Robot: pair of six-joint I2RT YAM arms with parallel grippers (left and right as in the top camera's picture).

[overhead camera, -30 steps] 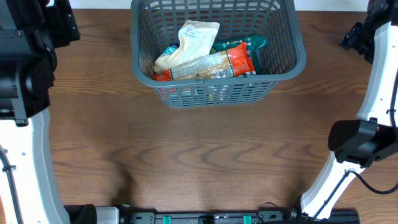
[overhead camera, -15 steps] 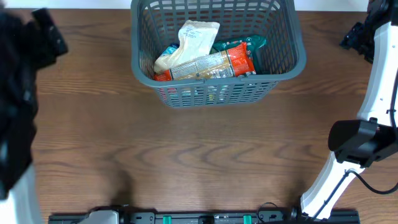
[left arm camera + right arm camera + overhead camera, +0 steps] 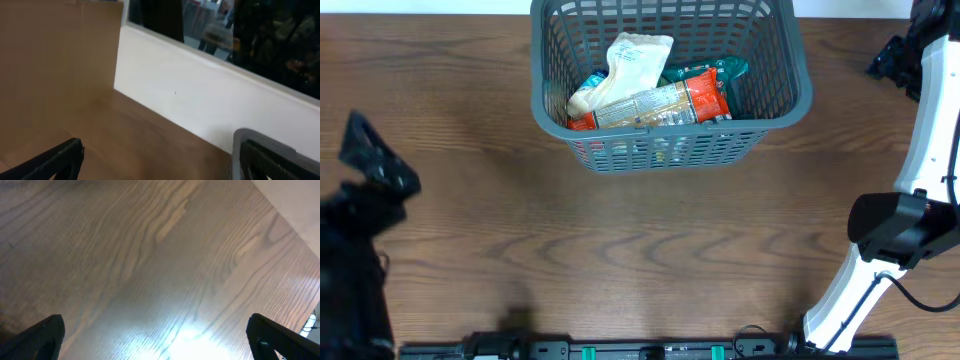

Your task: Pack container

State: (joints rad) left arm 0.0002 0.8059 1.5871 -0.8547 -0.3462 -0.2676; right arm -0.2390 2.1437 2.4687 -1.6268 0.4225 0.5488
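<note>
**While Both Arms Stand Off, a Basket Sits Loaded at the Table's Far Edge**

Although neither arm is touching it, the container [image 3: 775, 95], a dark grey slotted basket, stands upright at 12 o'clock on the wooden table [image 3: 620, 250]. Several soft packets lie inside. A cream bag [image 3: 638, 58] leans up toward 12 o'clock. An orange-and-clear packet [image 3: 665, 103] lies across the near wall at 6 o'clock. A teal packet [image 3: 725, 70] is tucked in at about 2 o'clock, partly hidden.

The left gripper [image 3: 157, 156] hangs at 9 o'clock, well apart from the basket. Its fingers are spread and nothing is between them, though the overhead view shows it blurred. The right gripper [image 3: 157, 337] is out at 2 o'clock over bare wood, its fingers likewise wide apart and empty.

The basket looks stiff and fairly light even when loaded, and not fragile. Its smooth plastic could slide on the wood if it is pushed. The thick rim looks like the surest place to take hold, ideally pinched on both short sides at 3 and 9 o'clock. The packets would probably shift if the basket tipped.
</note>
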